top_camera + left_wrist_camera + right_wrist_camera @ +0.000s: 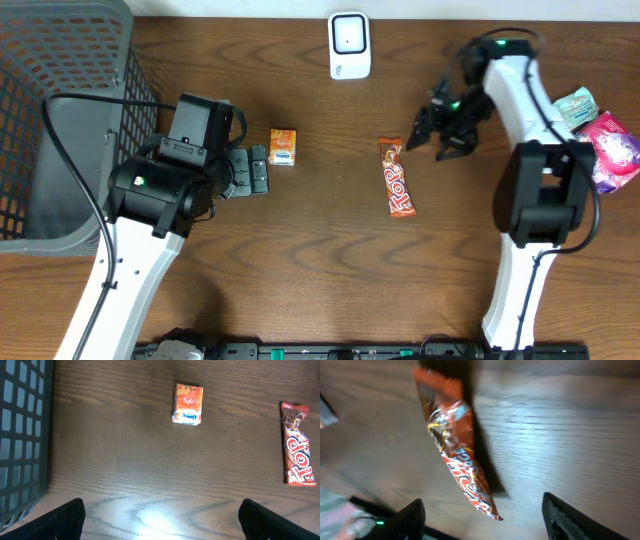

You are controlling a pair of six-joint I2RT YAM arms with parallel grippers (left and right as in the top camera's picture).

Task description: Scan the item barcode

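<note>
Two arms over a wood table (330, 270), listing left to right.

Far left: grey mesh basket (60, 120), on the table edge.

Left claw (250, 172): spread wide, nothing between its fingers. Wrist view shows both fingertips (60, 520) at the bottom corners with bare wood between them. It sits just right of the basket, pointing right.

Small orange packet (283, 146): flat on the table, just right of the left claw, slightly farther back. Not touching it.

White scanner (349, 45): at the far edge, about centre, well apart from both claws.

Candy bar (400, 178): red-orange wrapper, lying flat at table centre, long axis running far to near, slightly skewed. This is the item for scanning. It lies nearer than the scanner and a bit to its right, well apart from it. No barcode readable on the side that shows.

Right claw (433, 140): spread, pinching nothing. It sits just right of the bar's far end, tilted toward the bar. In the overhead there is a gap of wood between the bar and the claw. Right wrist view is blurred, but both fingers (407, 520) stand apart at the bottom of the frame, with the bar lying on the wood ahead and casting a shadow on it. No contact visible.

Far right edge: teal packet (576, 104) and pink packet (612, 150), side by side behind the right arm.
</note>
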